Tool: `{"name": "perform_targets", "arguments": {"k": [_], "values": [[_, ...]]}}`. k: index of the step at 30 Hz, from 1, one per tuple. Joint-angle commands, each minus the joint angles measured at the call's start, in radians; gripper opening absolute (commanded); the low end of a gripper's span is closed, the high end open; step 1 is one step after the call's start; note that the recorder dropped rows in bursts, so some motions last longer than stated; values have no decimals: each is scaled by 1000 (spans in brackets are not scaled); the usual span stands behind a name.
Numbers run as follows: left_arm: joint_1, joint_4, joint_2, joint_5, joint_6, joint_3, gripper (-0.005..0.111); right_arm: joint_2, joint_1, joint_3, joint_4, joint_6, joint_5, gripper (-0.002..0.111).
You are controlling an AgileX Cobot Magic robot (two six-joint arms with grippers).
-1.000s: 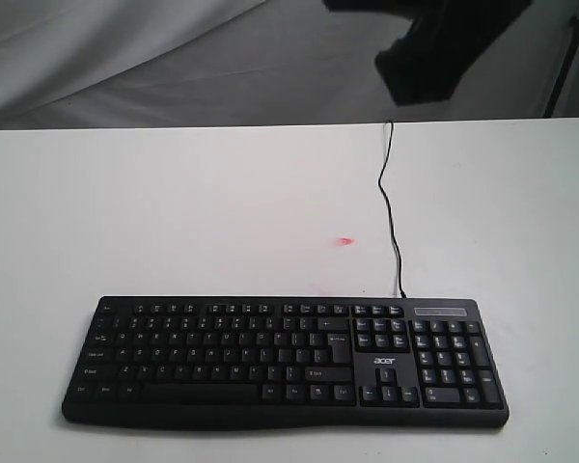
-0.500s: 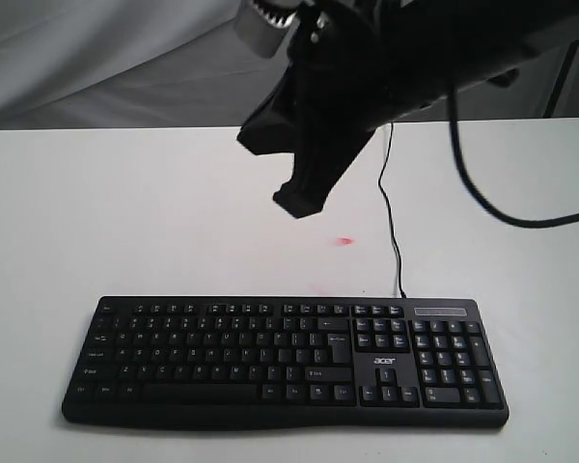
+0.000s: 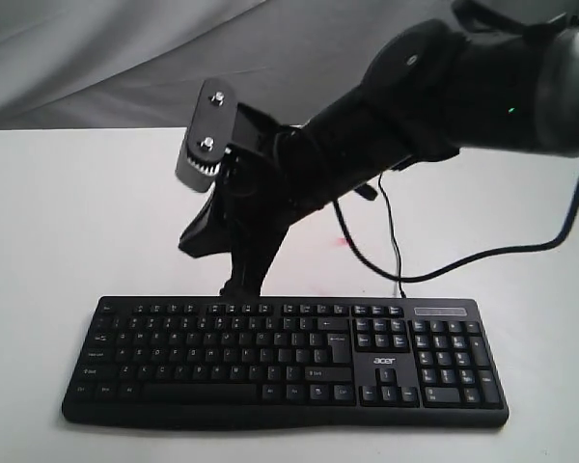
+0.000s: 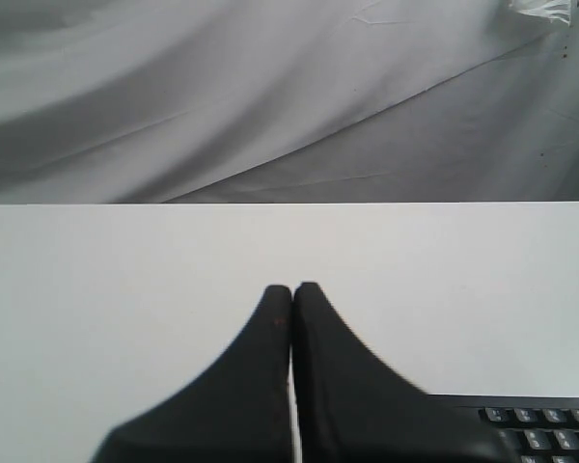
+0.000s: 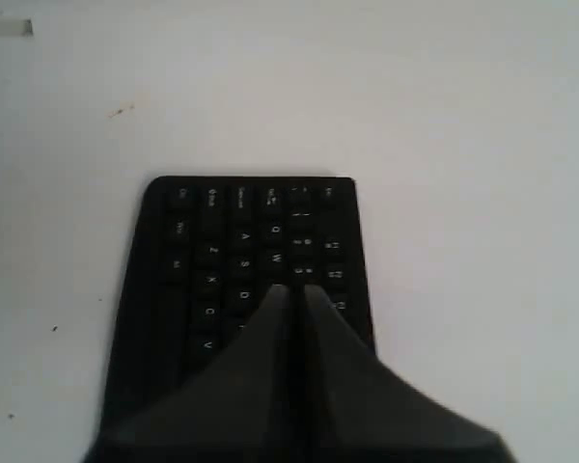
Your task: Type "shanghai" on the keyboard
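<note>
The black keyboard (image 3: 270, 359) with white legends and an "acer" logo lies along the near side of the white table (image 3: 68, 212). My right gripper (image 3: 237, 285) reaches across from the upper right, shut with nothing in it, its tip just over the keyboard's back edge, left of the middle. In the right wrist view the shut fingers (image 5: 294, 291) hang above the left-hand letter keys of the keyboard (image 5: 234, 241). My left gripper (image 4: 291, 287) is shut and empty over bare table, with a corner of the keyboard (image 4: 540, 420) beside it. The exterior view does not show it.
A thin black cable (image 3: 390, 207) runs from the keyboard's back edge to the far side of the table. A small red mark (image 3: 344, 241) sits on the tabletop behind the keyboard. Grey cloth (image 3: 125, 58) hangs behind the table.
The right arm has swept in from the upper right, down and leftward, until its shut gripper is at the keyboard's back edge. The keyboard has not moved.
</note>
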Motion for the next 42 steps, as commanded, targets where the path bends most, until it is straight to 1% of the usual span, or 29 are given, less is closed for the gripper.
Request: {"name": "perform_targets", "arguments": {"k": [1,5,7,10,15,23,26,33,38,42], "values": [[-4,-4,3,0,-1,1,1,53,62,-3,29,-17,-2,0],[-4,-4,3,0,-1,1,1,82,132,-3,25,-25,-108,0],[-4,-4,3,0,-1,1,1,93,160,-3,23,-21,-127,0],[-4,-4,3,0,-1,1,1,112,191,-3,18,-21,-141,0],[-4,-4,3,0,-1,1,1,136,233,-3,22,-11,-230,0],[-4,-4,3,0,-1,1,1,211,236,-3,140,-23,-252,0],[-4,-4,3,0,-1,1,1,225,236,-6,167,-65,-289,0],[-4,-4,3,0,-1,1,1,231,236,-6,170,-73,-315,0],[-4,-4,3,0,-1,1,1,242,236,-6,170,-73,-381,0],[-4,-4,3,0,-1,1,1,264,236,-40,163,-73,-367,0]]}}
